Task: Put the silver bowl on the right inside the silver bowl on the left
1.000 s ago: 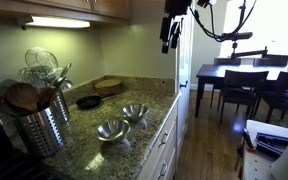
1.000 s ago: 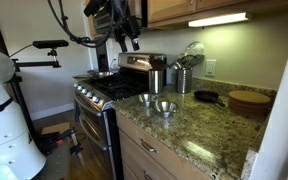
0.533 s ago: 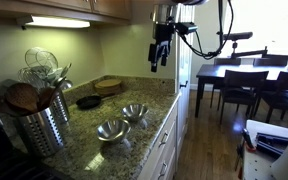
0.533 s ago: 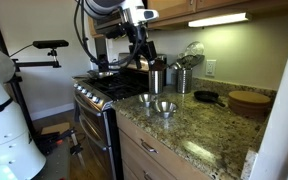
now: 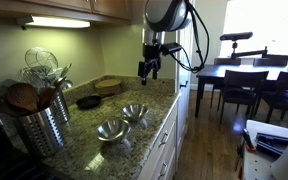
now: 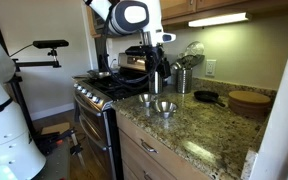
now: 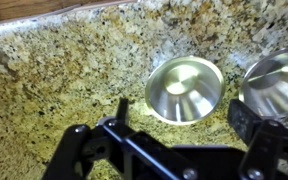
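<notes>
The round, shiny centre bowl and edge bowl sit close together on the speckled granite counter. The black gripper hangs above, fingers apart

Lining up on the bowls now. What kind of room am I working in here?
Most likely a home kitchen: a granite countertop with cabinet drawers below, a gas stove beside it, a metal utensil holder with whisks, and a dining table beyond.
</notes>
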You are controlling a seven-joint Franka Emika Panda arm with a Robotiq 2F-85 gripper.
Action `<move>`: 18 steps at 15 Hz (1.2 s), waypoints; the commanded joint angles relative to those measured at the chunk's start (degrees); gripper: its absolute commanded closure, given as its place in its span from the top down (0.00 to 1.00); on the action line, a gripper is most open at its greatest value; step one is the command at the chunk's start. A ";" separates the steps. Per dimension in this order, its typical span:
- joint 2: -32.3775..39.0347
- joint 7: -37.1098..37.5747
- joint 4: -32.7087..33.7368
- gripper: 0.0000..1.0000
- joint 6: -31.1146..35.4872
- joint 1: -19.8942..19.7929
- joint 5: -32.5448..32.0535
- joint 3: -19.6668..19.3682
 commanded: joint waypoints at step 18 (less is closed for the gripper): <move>28.06 0.07 19.49 1.00 0.11 -4.37 9.16 1.79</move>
